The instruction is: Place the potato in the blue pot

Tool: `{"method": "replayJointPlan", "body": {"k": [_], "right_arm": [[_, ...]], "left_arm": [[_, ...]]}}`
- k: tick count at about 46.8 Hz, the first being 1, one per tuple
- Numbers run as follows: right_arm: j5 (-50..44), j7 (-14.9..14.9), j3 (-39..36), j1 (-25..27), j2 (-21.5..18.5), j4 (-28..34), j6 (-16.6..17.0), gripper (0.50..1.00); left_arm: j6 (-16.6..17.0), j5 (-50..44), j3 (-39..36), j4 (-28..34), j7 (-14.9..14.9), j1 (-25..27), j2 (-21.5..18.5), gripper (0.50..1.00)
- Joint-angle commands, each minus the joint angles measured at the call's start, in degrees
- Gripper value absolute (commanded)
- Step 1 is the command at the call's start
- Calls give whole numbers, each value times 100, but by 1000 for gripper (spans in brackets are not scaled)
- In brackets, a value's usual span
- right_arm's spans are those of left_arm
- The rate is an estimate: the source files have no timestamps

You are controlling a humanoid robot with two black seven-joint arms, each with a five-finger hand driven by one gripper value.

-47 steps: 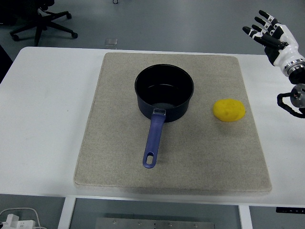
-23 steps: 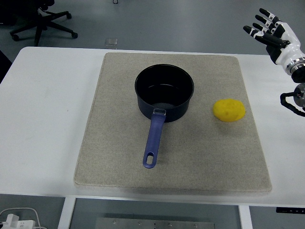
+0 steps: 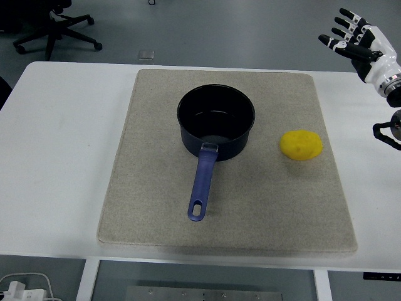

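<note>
- Potato (image 3: pixel 301 145) lies on the beige mat (image 3: pixel 156 207), at approx 3 o'clock from the blue pot (image 3: pixel 216 122), near it but not touching; bare mat between them.
- Pot sits upright at mat centre-back, nothing inside it, handle (image 3: pixel 202 188) pointing to approx 6 o'clock toward the near counter edge.
- Right hand (image 3: pixel 357 41) is up at the pic's top-right corner, raised off the white counter (image 3: pixel 56 144), fingers spread, holding nothing.
- Key relation: potato lies at approx 7 o'clock from the right hand, well apart, so the reach looks to be down and inward to the left.
- Potato's long axis runs roughly 3–9 o'clock, i.e. left-right across the view; a grip across its short width, front-to-back, looks the easier one imo.
- Left hand not in view, so the right is the only one placed for the pick; potato also sits on the right half of the mat.
- After the lift, carry would go toward 9 o'clock, over the pot rim. The handle is off that path, so it shouldn't get in the way.
- Task stage: not begun as far as the potato goes; it's untouched on the mat.
</note>
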State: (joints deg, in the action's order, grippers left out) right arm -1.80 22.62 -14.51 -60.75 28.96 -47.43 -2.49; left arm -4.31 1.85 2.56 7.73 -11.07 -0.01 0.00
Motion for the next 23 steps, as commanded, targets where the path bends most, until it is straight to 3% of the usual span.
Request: {"method": "replayJointPlan", "body": {"k": [1, 8, 17, 23], "right_arm": [[-31, 14, -8, 2, 92, -99, 3, 928], [-223, -4, 27, 2, 180, -135, 21, 928], [-1295, -4, 212, -25, 382, -135, 47, 928], [-1814, -4, 221, -156, 663, -275, 284, 928]], "left_arm": [[1, -1, -1, 0, 0, 1, 0, 994], [1, -1, -1, 0, 0, 1, 0, 994], [1, -1, -1, 0, 0, 1, 0, 994], [1, -1, -1, 0, 0, 1, 0, 994]]}}
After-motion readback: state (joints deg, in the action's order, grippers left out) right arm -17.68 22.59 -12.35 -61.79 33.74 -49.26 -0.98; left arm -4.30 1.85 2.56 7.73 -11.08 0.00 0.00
